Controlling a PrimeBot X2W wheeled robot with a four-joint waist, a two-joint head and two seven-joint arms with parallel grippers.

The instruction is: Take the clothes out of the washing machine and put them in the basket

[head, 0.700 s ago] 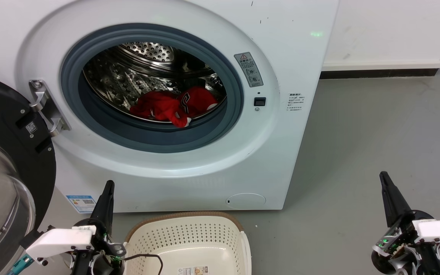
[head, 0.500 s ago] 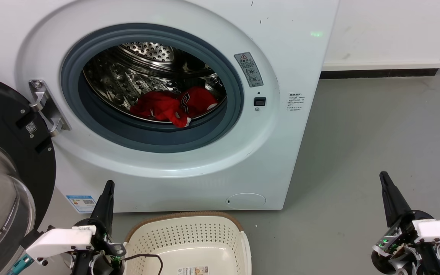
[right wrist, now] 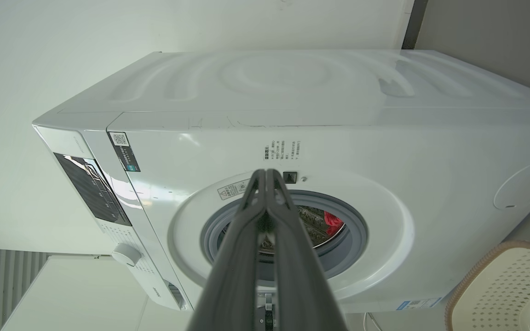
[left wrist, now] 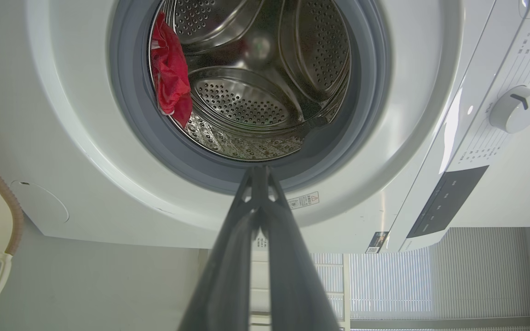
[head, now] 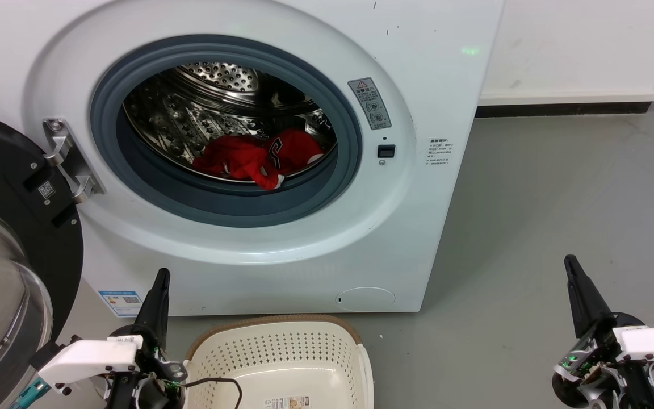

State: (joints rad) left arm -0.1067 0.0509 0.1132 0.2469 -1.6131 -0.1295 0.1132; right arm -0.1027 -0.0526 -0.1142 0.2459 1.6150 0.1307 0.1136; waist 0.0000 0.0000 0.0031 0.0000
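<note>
Grey floor (head: 560,187), white wall (head: 577,45)

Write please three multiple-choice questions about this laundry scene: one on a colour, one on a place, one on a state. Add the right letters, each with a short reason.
1. What colour is the rim of the basket?
A. brown
B. blue
C. black

2. Where do the red clothes lie?
A. in the basket
B. on the floor
C. in the steel drum of the washing machine

3. In what state is the washing machine's door?
A. shut
B. open, swung to the left
C. taken off and laid flat

Answers:
1 A: a brown band runs along the top edge of the cream basket.
2 C: the red fabric rests at the bottom of the drum, behind the grey door ring.
3 B: the black-framed glass door stands open on its hinge, at the left of the head view.
</note>
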